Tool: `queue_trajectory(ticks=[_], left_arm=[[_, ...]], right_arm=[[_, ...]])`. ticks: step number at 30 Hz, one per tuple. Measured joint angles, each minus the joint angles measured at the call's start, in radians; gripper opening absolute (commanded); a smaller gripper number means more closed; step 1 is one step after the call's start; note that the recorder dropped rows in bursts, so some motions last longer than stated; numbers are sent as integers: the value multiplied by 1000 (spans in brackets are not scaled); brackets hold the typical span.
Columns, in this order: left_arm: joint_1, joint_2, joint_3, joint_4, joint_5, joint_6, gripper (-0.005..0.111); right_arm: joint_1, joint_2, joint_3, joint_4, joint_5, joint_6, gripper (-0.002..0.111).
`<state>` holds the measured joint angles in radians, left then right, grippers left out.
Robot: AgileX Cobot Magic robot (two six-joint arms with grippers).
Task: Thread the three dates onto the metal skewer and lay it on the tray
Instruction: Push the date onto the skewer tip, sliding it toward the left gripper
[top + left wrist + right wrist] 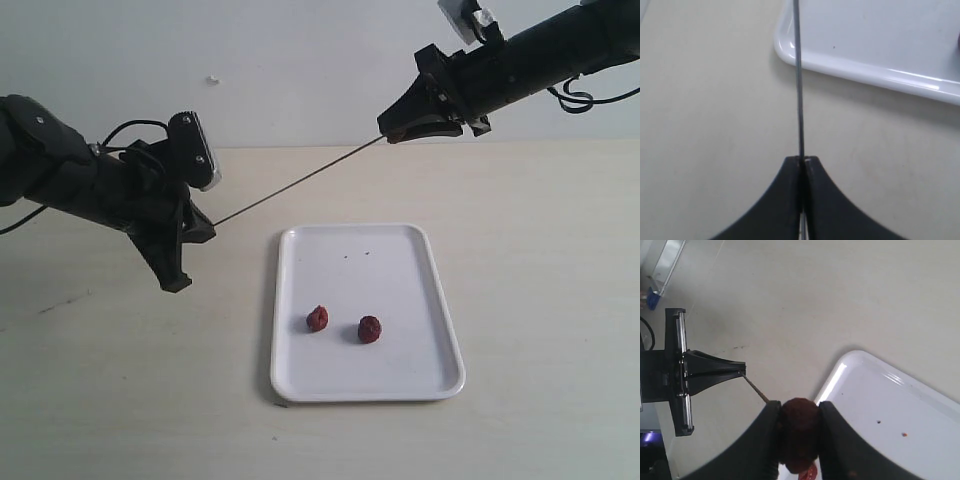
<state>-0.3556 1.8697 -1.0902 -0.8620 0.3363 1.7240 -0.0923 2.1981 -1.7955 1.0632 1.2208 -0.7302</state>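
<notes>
Threading the 1st fruit looks like the step in hand: nearest, tray point(400, 270) on the counter point(120, 400) holds one loose date point(317, 318) w/ a second loose date point(370, 329) near it; behind, left gripper point(205, 228) clamps the metal skewer point(300, 182) aloft; farthest, right gripper point(392, 130) pinches the third date point(799, 432) at the tip, pierced or not can't tell. Next: push it straight along the rod, on-axis.

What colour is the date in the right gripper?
Dark red-brown date; the right wrist view shows it best.
</notes>
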Motion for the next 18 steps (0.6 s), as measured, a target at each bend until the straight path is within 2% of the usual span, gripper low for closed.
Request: queue_trajectory(ticks=[7,18], left_arm=[[0,0,0,-60,-5,55,0],[0,7,0,-167,-5,139,0]], right_arm=[[37,0,0,5,-2,0,24],[39,0,0,9,-2,0,24]])
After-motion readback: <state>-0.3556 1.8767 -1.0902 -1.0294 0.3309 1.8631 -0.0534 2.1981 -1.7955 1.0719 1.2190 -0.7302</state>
